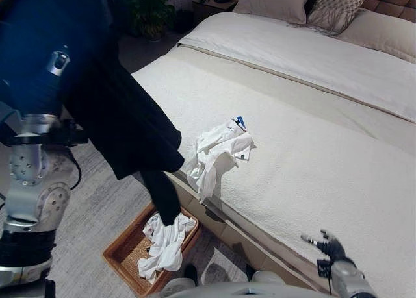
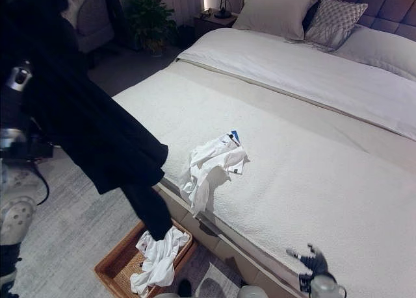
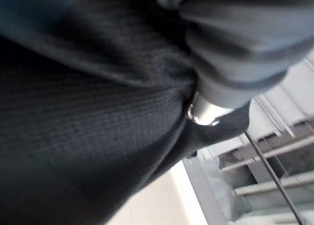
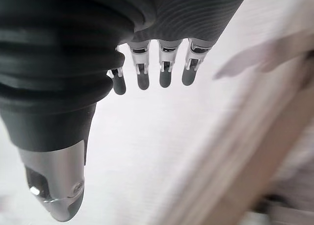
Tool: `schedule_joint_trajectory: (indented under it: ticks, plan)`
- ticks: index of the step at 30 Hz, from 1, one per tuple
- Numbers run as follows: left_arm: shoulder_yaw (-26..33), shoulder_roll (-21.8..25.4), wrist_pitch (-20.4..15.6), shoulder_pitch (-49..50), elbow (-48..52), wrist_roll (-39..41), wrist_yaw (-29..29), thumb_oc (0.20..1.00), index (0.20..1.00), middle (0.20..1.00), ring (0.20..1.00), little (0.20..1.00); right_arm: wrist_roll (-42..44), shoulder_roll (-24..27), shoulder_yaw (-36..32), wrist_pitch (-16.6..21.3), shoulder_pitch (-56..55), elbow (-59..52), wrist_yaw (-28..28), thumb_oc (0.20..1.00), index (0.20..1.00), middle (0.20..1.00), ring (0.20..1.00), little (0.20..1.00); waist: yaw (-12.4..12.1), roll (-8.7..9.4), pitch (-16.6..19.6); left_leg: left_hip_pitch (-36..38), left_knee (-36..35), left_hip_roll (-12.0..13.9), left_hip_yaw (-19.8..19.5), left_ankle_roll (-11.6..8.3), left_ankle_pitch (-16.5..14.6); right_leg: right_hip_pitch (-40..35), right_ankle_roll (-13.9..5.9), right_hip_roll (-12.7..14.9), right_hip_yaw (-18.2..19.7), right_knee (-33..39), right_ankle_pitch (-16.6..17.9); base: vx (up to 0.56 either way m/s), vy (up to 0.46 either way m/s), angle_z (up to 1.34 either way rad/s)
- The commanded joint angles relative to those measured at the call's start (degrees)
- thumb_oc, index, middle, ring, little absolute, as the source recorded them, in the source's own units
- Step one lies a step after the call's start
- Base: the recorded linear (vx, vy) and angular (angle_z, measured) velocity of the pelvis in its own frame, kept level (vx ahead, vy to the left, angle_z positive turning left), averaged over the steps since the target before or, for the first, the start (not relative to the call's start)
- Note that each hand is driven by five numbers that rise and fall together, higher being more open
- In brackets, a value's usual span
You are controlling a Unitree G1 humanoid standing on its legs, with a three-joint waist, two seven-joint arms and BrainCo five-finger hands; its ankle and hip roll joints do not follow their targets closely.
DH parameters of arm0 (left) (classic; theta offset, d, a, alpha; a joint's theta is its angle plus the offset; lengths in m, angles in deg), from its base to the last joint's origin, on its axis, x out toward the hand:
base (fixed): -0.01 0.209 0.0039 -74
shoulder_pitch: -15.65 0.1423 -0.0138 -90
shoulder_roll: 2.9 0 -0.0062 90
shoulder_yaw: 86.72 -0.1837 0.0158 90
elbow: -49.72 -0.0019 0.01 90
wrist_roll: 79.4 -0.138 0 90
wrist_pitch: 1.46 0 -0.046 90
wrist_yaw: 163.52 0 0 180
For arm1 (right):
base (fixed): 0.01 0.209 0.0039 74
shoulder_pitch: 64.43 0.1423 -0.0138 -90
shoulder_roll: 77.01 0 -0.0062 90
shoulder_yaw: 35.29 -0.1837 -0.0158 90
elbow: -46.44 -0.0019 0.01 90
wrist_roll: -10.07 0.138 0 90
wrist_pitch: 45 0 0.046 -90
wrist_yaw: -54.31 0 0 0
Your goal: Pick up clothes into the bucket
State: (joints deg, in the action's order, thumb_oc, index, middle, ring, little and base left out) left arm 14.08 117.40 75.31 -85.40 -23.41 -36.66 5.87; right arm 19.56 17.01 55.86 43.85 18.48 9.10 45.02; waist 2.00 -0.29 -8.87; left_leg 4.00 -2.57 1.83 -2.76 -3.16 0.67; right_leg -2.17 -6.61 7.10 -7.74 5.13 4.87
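Left hand (image 3: 216, 95) raised high, buried in a black garment (image 1: 123, 116); grip can't be judged. The garment's lower end hangs onto a white cloth (image 1: 166, 243) draped over the rim of the brown wicker basket (image 1: 120, 256) on the floor. One white shirt (image 1: 221, 149) left at the bed (image 1: 312, 155) edge. Right hand (image 4: 162, 63) empty, fingers straight, over the bedcover. Roughly halfway, I judge.
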Motion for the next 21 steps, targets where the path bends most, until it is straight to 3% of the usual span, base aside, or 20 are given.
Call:
schedule_joint_trajectory:
  ticks: [1, 6, 12, 18, 21]
  plan:
    - [4.24, 3.55, -5.04, -0.74, 2.97, -3.23, -1.53, 0.2, 0.2, 0.2, 0.2, 0.2, -2.37, -0.11, 3.03, 1.11, 2.88, 1.35, 1.25, 1.0, 1.0, 1.0, 1.0, 1.0, -0.01, 1.43, 1.88, -4.13, 5.56, -1.91, -1.13, -0.56, -3.2, 0.43, -0.96, 0.23, -0.58, -8.6, -7.68, 0.01, 0.002, 0.07]
    - [4.21, 1.66, -4.44, 0.98, 1.41, -4.45, -1.3, 0.2, 0.2, 0.2, 0.2, 0.2, -3.96, -1.83, 4.66, 0.44, 2.23, 8.47, 2.38, 1.0, 1.0, 1.0, 1.0, 1.0, 0.24, 1.6, 1.87, -3.68, 5.54, -1.64, -1.0, -0.67, -3.37, -0.01, -1.0, 0.16, -0.45, -8.36, -7.75, 0.0, 0.0, 0.01]
    - [3.45, -1.41, -2.69, 4.1, -2.83, -5.23, -0.91, 0.2, 0.2, 0.2, 0.2, 0.2, -3.29, -2.24, 4.67, 0.64, 2.01, 9.16, 2.92, 1.0, 1.0, 1.0, 1.0, 1.0, 0.57, 1.89, 1.6, -3.44, 5.41, -1.43, -0.91, -0.66, -3.31, -0.07, -0.86, 0.05, -0.12, -8.39, -7.85, 0.0, 0.0, 0.0]
    - [3.81, -8.64, 0.12, 12.03, -6.14, -9.68, -0.78, 0.2, 0.2, 0.2, 0.2, 0.2, -2.44, -2.23, 3.68, 0.96, 2.18, 6.96, 2.3, 1.0, 1.0, 1.0, 1.0, 1.0, 0.33, 2.14, 0.93, -3.87, 6.0, -1.42, -0.66, -0.53, -3.43, 0.37, -0.86, 0.09, 0.16, -8.45, -7.69, -0.02, 0.004, -0.02]
    - [4.98, -12.17, 2.16, 17.33, -8.72, -17.24, -2.06, 0.2, 0.2, 0.2, 0.2, 0.2, -2.63, -2.42, 3.2, 1.33, 1.31, 5.16, 2.18, 1.0, 1.0, 1.0, 1.0, 1.0, 0.11, 2.31, 0.27, -4.13, 6.46, -1.43, -0.5, -0.37, -3.68, 0.61, -0.77, 0.1, 0.4, -8.6, -7.74, -0.02, 0.009, -0.07]
